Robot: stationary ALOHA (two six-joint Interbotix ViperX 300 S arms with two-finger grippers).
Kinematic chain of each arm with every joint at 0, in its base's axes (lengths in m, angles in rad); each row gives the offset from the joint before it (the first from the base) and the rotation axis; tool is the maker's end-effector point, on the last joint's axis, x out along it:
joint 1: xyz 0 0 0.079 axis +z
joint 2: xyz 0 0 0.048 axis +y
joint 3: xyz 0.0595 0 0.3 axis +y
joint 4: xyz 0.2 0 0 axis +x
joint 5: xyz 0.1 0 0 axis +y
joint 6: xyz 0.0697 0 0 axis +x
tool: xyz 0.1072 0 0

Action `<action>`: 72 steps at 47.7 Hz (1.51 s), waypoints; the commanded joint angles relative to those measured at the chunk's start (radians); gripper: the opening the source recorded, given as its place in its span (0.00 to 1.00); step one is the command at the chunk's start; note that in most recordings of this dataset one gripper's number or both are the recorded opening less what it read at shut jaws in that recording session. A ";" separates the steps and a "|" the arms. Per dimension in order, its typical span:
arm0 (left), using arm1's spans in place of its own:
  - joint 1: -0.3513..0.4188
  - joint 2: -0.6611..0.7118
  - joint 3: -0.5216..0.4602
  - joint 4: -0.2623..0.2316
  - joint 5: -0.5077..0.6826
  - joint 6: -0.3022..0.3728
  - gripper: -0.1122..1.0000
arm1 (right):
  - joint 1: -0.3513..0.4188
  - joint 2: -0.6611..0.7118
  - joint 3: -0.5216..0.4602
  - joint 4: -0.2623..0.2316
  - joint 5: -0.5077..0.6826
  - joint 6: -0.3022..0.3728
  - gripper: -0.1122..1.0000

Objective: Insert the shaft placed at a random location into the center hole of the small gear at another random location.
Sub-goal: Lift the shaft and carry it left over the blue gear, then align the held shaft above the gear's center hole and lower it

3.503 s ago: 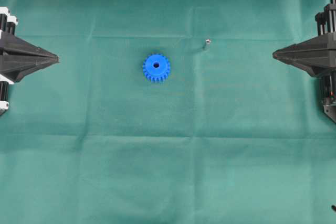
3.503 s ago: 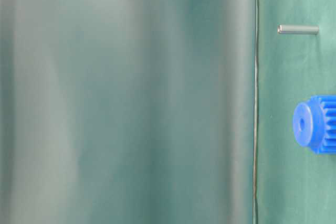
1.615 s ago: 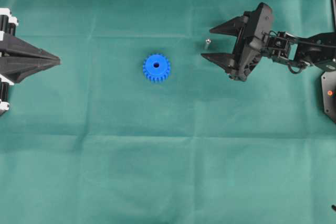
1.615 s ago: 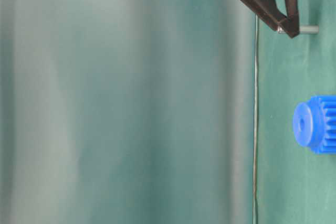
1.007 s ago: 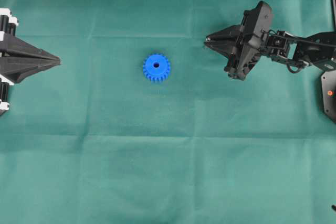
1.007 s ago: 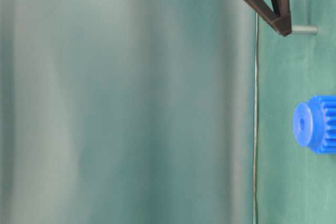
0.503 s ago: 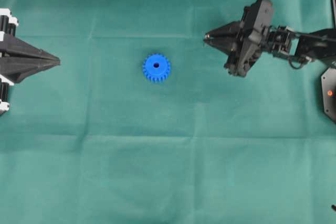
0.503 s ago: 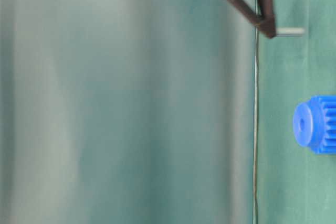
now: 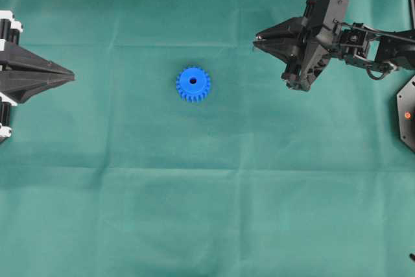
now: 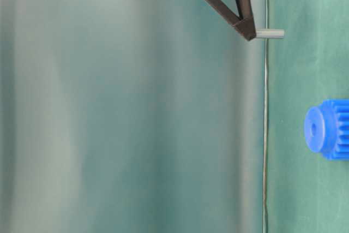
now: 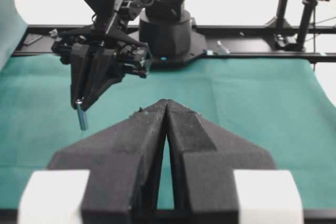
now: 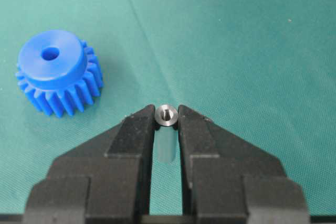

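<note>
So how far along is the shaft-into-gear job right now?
Done: the right gripper has clamped the shaft and holds it upright above the cloth. Left: carrying it to the small gear and lowering it into the empty center hole. The left gripper sits shut, uninvolved.

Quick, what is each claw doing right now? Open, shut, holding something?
Left claw: shut, holding nothing, parked at the table's edge.
Right claw: shut on the shaft, lifted off the cloth, away from the small gear.
</note>
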 commanded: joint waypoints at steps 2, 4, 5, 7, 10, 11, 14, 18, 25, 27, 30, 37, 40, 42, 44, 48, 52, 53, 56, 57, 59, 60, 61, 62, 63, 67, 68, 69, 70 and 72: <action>-0.003 0.005 -0.017 0.002 -0.006 -0.002 0.10 | 0.000 -0.015 -0.023 -0.002 0.002 -0.015 0.22; -0.002 0.005 -0.017 0.002 -0.006 -0.002 0.10 | 0.005 -0.011 -0.028 -0.002 0.000 -0.014 0.22; -0.002 0.005 -0.017 0.002 -0.006 -0.002 0.10 | 0.008 -0.008 -0.031 -0.002 0.002 -0.014 0.22; -0.002 0.005 -0.017 0.002 -0.006 -0.002 0.10 | 0.015 -0.003 -0.037 -0.002 0.000 -0.012 0.22; -0.003 0.005 -0.015 0.002 -0.006 -0.002 0.10 | 0.029 0.008 -0.049 -0.002 0.000 -0.012 0.22; -0.002 0.005 -0.017 0.002 -0.006 -0.002 0.10 | 0.034 0.014 -0.055 -0.002 0.000 -0.012 0.22; -0.002 0.005 -0.017 0.002 -0.006 -0.002 0.10 | 0.048 0.029 -0.074 0.000 0.000 -0.012 0.22; -0.003 0.005 -0.017 0.002 -0.006 -0.003 0.10 | 0.069 0.055 -0.109 -0.002 0.003 -0.012 0.22; -0.002 0.005 -0.017 0.002 -0.006 -0.003 0.10 | 0.100 0.100 -0.167 -0.002 0.009 -0.012 0.22; -0.003 0.005 -0.017 0.002 -0.006 -0.003 0.10 | 0.112 0.115 -0.190 -0.002 0.014 -0.012 0.22; -0.002 0.005 -0.017 0.002 -0.006 -0.003 0.10 | 0.124 0.133 -0.216 -0.002 0.018 -0.012 0.22; -0.002 0.005 -0.017 0.002 -0.006 -0.003 0.10 | 0.147 0.179 -0.276 -0.002 0.031 -0.012 0.22; -0.003 0.005 -0.015 0.002 -0.006 -0.003 0.10 | 0.155 0.201 -0.304 -0.002 0.034 -0.012 0.22; -0.003 0.005 -0.017 0.002 -0.006 -0.003 0.10 | 0.158 0.213 -0.316 -0.002 0.035 -0.012 0.22; -0.003 0.005 -0.017 0.002 -0.006 -0.003 0.10 | 0.163 0.222 -0.328 -0.002 0.037 -0.012 0.22; -0.002 0.005 -0.017 0.002 -0.006 -0.003 0.10 | 0.169 0.241 -0.350 0.000 0.038 -0.012 0.22; -0.002 0.005 -0.017 0.002 -0.005 -0.003 0.10 | 0.172 0.253 -0.365 -0.002 0.038 -0.012 0.22; -0.002 0.005 -0.017 0.002 -0.006 -0.003 0.10 | 0.172 0.255 -0.367 -0.002 0.038 -0.012 0.22; -0.003 0.005 -0.017 0.002 -0.006 -0.003 0.10 | 0.173 0.259 -0.368 -0.002 0.038 -0.012 0.22; -0.002 0.005 -0.017 0.002 -0.006 -0.003 0.10 | 0.173 0.259 -0.370 0.000 0.038 -0.012 0.22; -0.002 0.005 -0.017 0.002 -0.006 -0.003 0.10 | 0.173 0.261 -0.368 0.000 0.038 -0.012 0.22; -0.003 0.005 -0.017 0.002 -0.006 -0.003 0.10 | 0.173 0.259 -0.368 0.000 0.038 -0.012 0.22; -0.003 0.005 -0.017 0.002 -0.006 -0.003 0.10 | 0.173 0.259 -0.368 -0.002 0.038 -0.012 0.22; -0.002 0.005 -0.017 0.002 -0.006 -0.003 0.10 | 0.173 0.259 -0.368 -0.002 0.038 -0.012 0.22; -0.003 0.003 -0.017 0.002 -0.006 -0.003 0.10 | 0.172 0.259 -0.368 0.000 0.038 -0.012 0.22; -0.003 0.005 -0.017 0.002 -0.006 -0.003 0.10 | 0.172 0.259 -0.367 -0.002 0.038 -0.012 0.22; -0.002 0.005 -0.017 0.002 -0.006 -0.003 0.10 | 0.173 0.259 -0.367 -0.002 0.040 -0.012 0.22; -0.003 0.005 -0.017 0.002 -0.006 -0.003 0.10 | 0.173 0.261 -0.367 -0.002 0.038 -0.012 0.22; -0.003 0.005 -0.017 0.002 -0.006 -0.003 0.10 | 0.173 0.259 -0.367 -0.002 0.040 -0.012 0.22; -0.003 0.005 -0.017 0.002 -0.006 -0.003 0.10 | 0.173 0.259 -0.367 -0.002 0.038 -0.012 0.22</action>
